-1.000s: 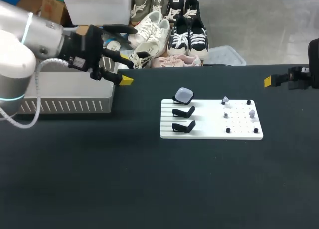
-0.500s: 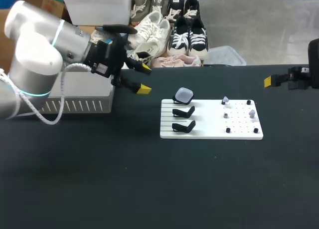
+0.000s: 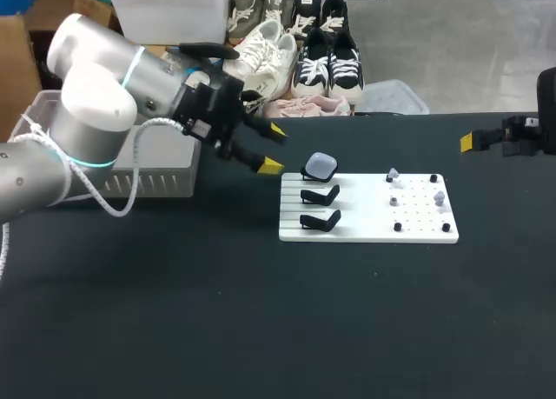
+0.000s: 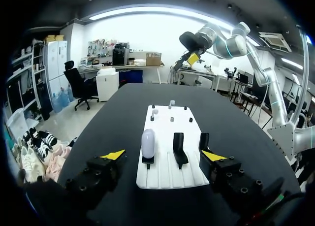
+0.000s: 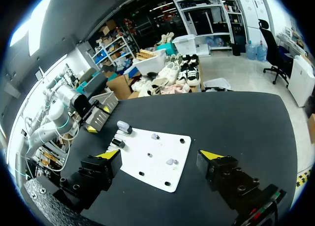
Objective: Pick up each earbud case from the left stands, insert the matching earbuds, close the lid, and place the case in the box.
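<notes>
A white board (image 3: 365,229) holds three black stands on its left side. A pale earbud case (image 3: 321,165) sits on the far stand, and the two nearer stands (image 3: 320,207) are bare. Small pale earbuds (image 3: 393,174) rest on pegs on the board's right side. My left gripper (image 3: 274,149) hovers open just left of the case. In the left wrist view the case (image 4: 147,143) stands ahead of the gripper (image 4: 163,155), between its spread fingers and apart from them. My right gripper (image 5: 160,154) is open and holds nothing, at the table's far right edge (image 3: 466,142).
A grey slotted box (image 3: 130,177) stands at the table's left, behind my left arm. The board's right half (image 5: 157,157) carries several black pegs. The dark tabletop (image 3: 278,329) stretches in front of the board.
My left arm has swung to the right, from over the box to just beside the case on the board. Its fingers stayed open. The right arm has not moved.
</notes>
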`<state>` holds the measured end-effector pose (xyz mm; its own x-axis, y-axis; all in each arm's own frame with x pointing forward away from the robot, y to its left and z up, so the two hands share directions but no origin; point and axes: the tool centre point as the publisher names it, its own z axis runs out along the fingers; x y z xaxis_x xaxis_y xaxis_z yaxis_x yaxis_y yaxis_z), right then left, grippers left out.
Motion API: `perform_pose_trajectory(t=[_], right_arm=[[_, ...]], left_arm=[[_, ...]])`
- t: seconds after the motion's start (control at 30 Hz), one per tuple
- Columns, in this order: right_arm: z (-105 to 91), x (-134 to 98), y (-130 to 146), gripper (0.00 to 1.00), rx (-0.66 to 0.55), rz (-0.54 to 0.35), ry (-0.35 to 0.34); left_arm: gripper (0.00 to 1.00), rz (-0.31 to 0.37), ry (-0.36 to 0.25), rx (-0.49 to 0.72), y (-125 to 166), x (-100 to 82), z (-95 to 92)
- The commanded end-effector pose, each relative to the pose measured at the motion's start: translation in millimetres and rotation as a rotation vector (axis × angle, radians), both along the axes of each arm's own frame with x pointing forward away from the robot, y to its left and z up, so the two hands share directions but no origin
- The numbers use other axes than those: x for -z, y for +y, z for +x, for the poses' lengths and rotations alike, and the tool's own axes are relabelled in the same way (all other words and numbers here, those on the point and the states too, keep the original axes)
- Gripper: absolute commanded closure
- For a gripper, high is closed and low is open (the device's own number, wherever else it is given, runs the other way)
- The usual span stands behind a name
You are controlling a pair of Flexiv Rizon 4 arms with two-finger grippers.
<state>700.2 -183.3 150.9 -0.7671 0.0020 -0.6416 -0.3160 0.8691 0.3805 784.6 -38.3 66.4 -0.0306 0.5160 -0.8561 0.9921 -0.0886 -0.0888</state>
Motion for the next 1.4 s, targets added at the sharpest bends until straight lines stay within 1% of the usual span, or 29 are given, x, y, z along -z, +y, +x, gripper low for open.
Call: perform_pose_trajectory(t=[0.03,0.27,0.3,0.43,0.5,0.53,0.6,0.67,0.77,0.8,0.83,0.87,0.93,1.03,1.07,1.13,1.17,1.23,1.27,1.37,1.4], right_arm=[[0.0,0.7,-1.0,0.00,-0.004,0.003,-0.001],[0.0,0.7,-1.0,0.00,-0.004,0.003,-0.001],[0.0,0.7,-1.0,0.00,-0.004,0.003,-0.001],[0.0,0.7,-1.0,0.00,-0.004,0.003,-0.001],[0.0,0.7,-1.0,0.00,-0.004,0.003,-0.001],[0.0,0.7,-1.0,0.00,-0.004,0.003,-0.001],[0.0,0.7,-1.0,0.00,-0.004,0.003,-0.001],[0.0,0.7,-1.0,0.00,-0.004,0.003,-0.001],[0.0,0.7,-1.0,0.00,-0.004,0.003,-0.001],[0.0,0.7,-1.0,0.00,-0.004,0.003,-0.001],[0.0,0.7,-1.0,0.00,-0.004,0.003,-0.001],[0.0,0.7,-1.0,0.00,-0.004,0.003,-0.001],[0.0,0.7,-1.0,0.00,-0.004,0.003,-0.001],[0.0,0.7,-1.0,0.00,-0.004,0.003,-0.001],[0.0,0.7,-1.0,0.00,-0.004,0.003,-0.001],[0.0,0.7,-1.0,0.00,-0.004,0.003,-0.001],[0.0,0.7,-1.0,0.00,-0.004,0.003,-0.001],[0.0,0.7,-1.0,0.00,-0.004,0.003,-0.001],[0.0,0.7,-1.0,0.00,-0.004,0.003,-0.001],[0.0,0.7,-1.0,0.00,-0.004,0.003,-0.001],[0.0,0.7,-1.0,0.00,-0.004,0.003,-0.001]], left_arm=[[0.00,-0.006,0.032,0.054,-11.8,8.9,8.6],[0.00,-0.016,0.024,0.033,-23.7,16.6,9.1],[0.04,-0.018,0.023,0.031,-25.3,17.1,8.7],[0.09,-0.021,0.023,0.027,-31.3,21.4,8.0],[0.18,-0.022,0.022,0.025,-34.1,23.4,8.5],[0.24,-0.022,0.022,0.024,-35.7,24.2,8.9],[0.26,-0.023,0.021,0.022,-37.9,24.9,9.5],[0.37,-0.027,0.018,0.018,-39.8,25.7,10.6],[0.42,-0.030,0.015,0.014,-42.2,27.2,12.1],[0.46,-0.031,0.013,0.014,-42.9,27.6,12.6],[0.47,-0.031,0.010,0.013,-43.4,28.0,13.0],[0.45,-0.031,0.009,0.013,-43.9,28.3,13.3],[0.47,-0.034,-0.002,0.016,-44.8,29.2,13.6],[0.45,-0.034,-0.011,0.017,-46.2,32.3,13.4],[0.43,-0.034,-0.014,0.018,-46.6,33.8,13.5],[0.35,-0.031,-0.020,0.018,-47.4,36.5,14.2],[0.32,-0.030,-0.021,0.017,-47.9,37.5,14.7],[0.31,-0.027,-0.029,0.017,-48.5,39.0,15.7],[0.33,-0.025,-0.033,0.017,-49.1,39.7,16.4],[0.33,-0.019,-0.041,0.020,-50.6,41.5,18.4],[0.34,-0.018,-0.042,0.021,-51.1,42.3,19.0]])
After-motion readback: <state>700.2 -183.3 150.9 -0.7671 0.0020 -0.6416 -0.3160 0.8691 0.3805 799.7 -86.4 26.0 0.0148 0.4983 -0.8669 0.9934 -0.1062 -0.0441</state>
